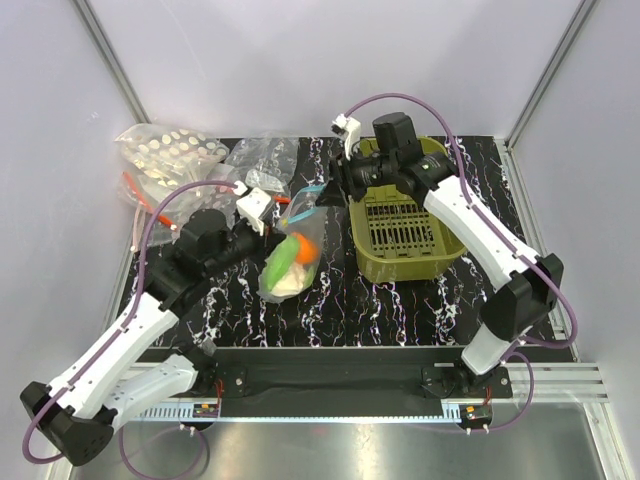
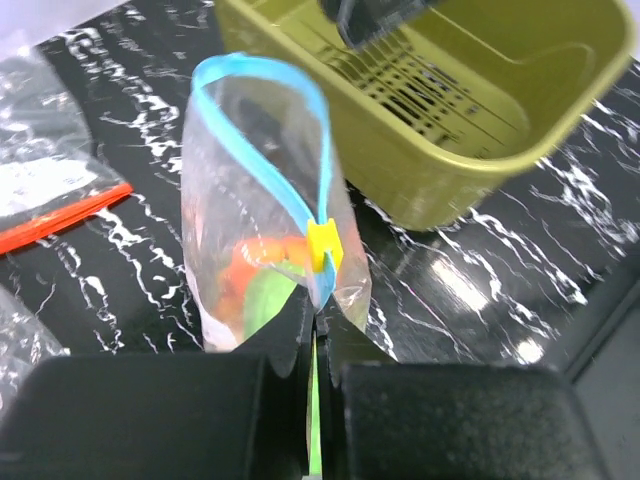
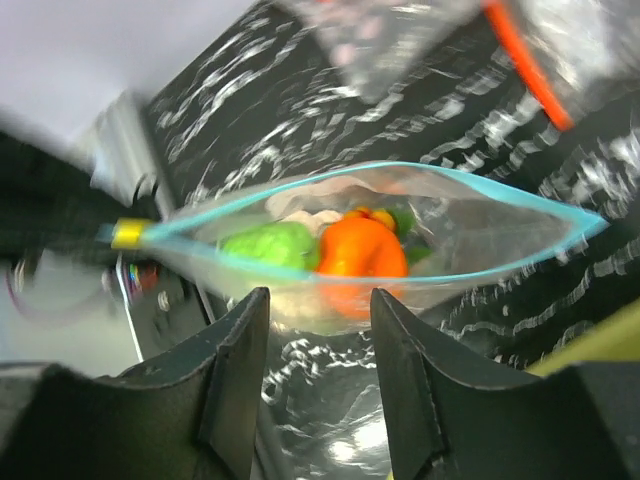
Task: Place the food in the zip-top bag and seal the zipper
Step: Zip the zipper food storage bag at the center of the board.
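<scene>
The zip-top bag [image 1: 290,262] hangs from my left gripper above the black table, mouth up and open. Its teal-blue zipper [image 2: 285,180] forms an open loop with a yellow slider [image 2: 323,243] at one end. Inside lie the food pieces: a round orange piece [image 3: 362,250], a green piece [image 3: 268,245] and a pale cream piece [image 3: 310,218]. My left gripper [image 2: 317,320] is shut on the bag's edge just below the slider. My right gripper [image 3: 320,310] is open and empty, just beside the bag's mouth; in the top view it [image 1: 332,190] sits at the bag's far end.
An olive-green slotted basket [image 1: 405,240] stands right of the bag, close to it [image 2: 450,110]. A clear bag with a red-orange strip [image 2: 60,215] and a bag of white round pieces [image 1: 170,150] lie at the back left.
</scene>
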Motion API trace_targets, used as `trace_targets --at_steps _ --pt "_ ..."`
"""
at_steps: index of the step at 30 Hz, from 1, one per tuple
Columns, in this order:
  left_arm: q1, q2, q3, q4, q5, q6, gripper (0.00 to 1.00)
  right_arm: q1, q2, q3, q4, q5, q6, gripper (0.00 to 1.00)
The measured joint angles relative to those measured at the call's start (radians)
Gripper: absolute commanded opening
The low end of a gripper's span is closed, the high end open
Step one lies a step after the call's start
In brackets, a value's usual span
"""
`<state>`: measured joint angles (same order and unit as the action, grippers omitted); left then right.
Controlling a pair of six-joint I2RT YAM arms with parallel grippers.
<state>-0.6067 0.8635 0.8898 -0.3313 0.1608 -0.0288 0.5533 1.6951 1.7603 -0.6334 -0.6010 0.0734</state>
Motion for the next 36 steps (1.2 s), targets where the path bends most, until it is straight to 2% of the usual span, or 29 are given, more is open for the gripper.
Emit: trace_targets --at_steps 5,11,16,23,36 --pt "0.006 0.013 0.088 -0.083 0.086 0.035 0.00 0.000 -0.060 -0.105 0.048 -0.276 -0.328 0.51" --pt "0.006 0.030 0.179 -0.140 0.173 0.069 0.00 0.010 -0.125 -0.226 0.177 -0.465 -0.579 0.51" --pt "0.006 0.064 0.216 -0.199 0.230 0.108 0.00 0.026 -0.165 -0.243 0.247 -0.524 -0.699 0.51" --pt "0.006 0.105 0.230 -0.250 0.264 0.135 0.00 0.051 -0.168 -0.173 0.195 -0.566 -0.834 0.50" --pt "0.006 0.112 0.245 -0.266 0.293 0.154 0.00 0.100 -0.115 -0.141 0.130 -0.570 -0.920 0.47"
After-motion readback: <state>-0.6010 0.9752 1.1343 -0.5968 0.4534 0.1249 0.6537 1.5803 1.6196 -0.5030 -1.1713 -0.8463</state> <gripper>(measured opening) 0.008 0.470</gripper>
